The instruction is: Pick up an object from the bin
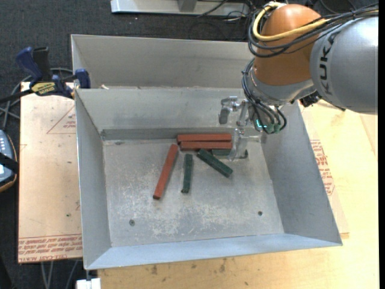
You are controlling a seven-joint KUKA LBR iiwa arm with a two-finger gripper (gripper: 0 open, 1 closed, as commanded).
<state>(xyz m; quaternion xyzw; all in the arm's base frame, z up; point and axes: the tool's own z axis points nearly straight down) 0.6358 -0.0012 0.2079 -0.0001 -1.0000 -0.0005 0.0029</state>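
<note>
Jaws low at right end of red-brown bar (204, 141), perhaps in contact

the tool (240, 148) hangs low in the grey bin (180, 221), toward the back right of its floor, at the right end of a red-brown bar (203, 141) that lies crosswise near the back wall. just in front of that bar and beside the tool, a dark green bar (215, 163) lies tilted. to its left a shorter green piece (187, 174) points front to back, and a long red-brown stick (165, 172) slants further left. the arm (289, 41), capped in orange, comes in from the right.
</note>
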